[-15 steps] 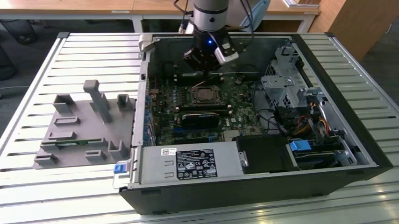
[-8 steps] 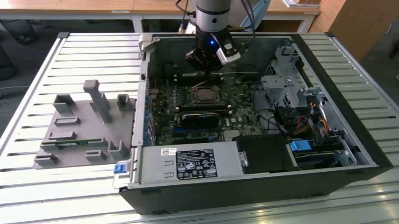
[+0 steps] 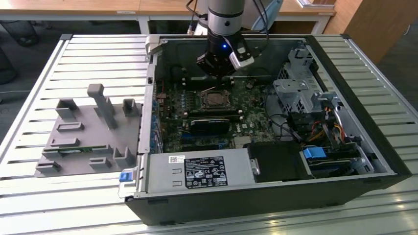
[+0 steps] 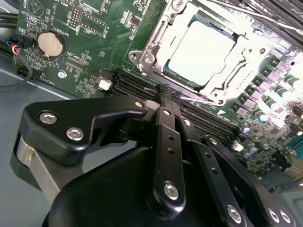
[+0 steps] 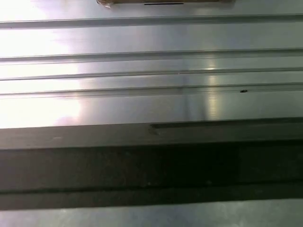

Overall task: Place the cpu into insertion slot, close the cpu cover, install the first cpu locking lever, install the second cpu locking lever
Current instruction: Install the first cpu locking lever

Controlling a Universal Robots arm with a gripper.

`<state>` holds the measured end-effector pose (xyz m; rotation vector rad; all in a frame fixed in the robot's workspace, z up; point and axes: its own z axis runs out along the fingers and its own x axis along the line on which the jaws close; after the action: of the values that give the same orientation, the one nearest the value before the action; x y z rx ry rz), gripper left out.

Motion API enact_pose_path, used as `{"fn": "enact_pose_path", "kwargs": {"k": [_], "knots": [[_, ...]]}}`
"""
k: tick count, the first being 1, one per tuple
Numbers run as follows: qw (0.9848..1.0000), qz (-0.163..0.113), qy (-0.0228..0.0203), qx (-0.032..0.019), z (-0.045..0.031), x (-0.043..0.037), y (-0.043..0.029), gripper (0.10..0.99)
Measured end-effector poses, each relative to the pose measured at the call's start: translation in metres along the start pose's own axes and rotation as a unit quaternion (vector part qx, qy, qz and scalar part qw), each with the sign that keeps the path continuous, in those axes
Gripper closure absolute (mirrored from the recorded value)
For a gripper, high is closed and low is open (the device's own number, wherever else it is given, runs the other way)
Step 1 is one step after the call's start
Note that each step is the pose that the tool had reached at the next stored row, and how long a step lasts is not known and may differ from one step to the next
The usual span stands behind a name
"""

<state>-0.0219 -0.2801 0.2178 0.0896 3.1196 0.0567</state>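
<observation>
The cpu (image 4: 201, 49) lies flat in the insertion slot (image 3: 214, 99), its pale metal top showing through the square cut-out. The silver cpu cover (image 4: 158, 35) lies down over it as a frame. My gripper (image 4: 169, 93) is shut, with its black fingertips (image 4: 164, 90) together just beside the slot's edge. A thin wire locking lever (image 4: 199, 100) runs out from right by the fingertips; whether they touch or hold it is unclear. A second thin lever (image 4: 258, 15) runs along the slot's opposite side. In the exterior view my gripper (image 3: 217, 73) hangs just behind the slot.
The open computer case (image 3: 365, 161) walls in the board. Inside are a grey power supply (image 3: 196, 171), a black block (image 3: 209, 125), a drive cage (image 3: 297, 93) and cables (image 3: 326, 129). A grey fixture (image 3: 85, 132) lies on the slatted table (image 5: 151, 61) at the exterior view's left.
</observation>
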Motion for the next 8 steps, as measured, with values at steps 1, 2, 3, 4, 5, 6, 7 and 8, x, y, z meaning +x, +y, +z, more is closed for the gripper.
{"fn": "enact_pose_path", "kwargs": {"k": [1,2,3,4,5,6,7,8], "knots": [[1.0,0.0,0.0,0.0,0.001,-0.0006,0.0,0.98],[1.0,0.0,0.0,0.0,0.002,-0.0011,0.0,0.98],[1.0,0.0,0.0,0.0,0.0029,-0.0016,0.0,0.98],[1.0,0.0,0.0,0.0001,0.0037,-0.0019,0.0,0.98],[1.0,0.0,-0.0001,0.0002,0.0045,-0.0021,0.0,0.98],[1.0,0.0,-0.0001,0.0004,0.0052,-0.0024,0.0,0.98],[1.0,0.0,-0.0001,0.0006,0.0059,-0.0026,0.0,0.98],[1.0,0.0,-0.0001,0.0009,0.0066,-0.0028,0.0,0.98]]}}
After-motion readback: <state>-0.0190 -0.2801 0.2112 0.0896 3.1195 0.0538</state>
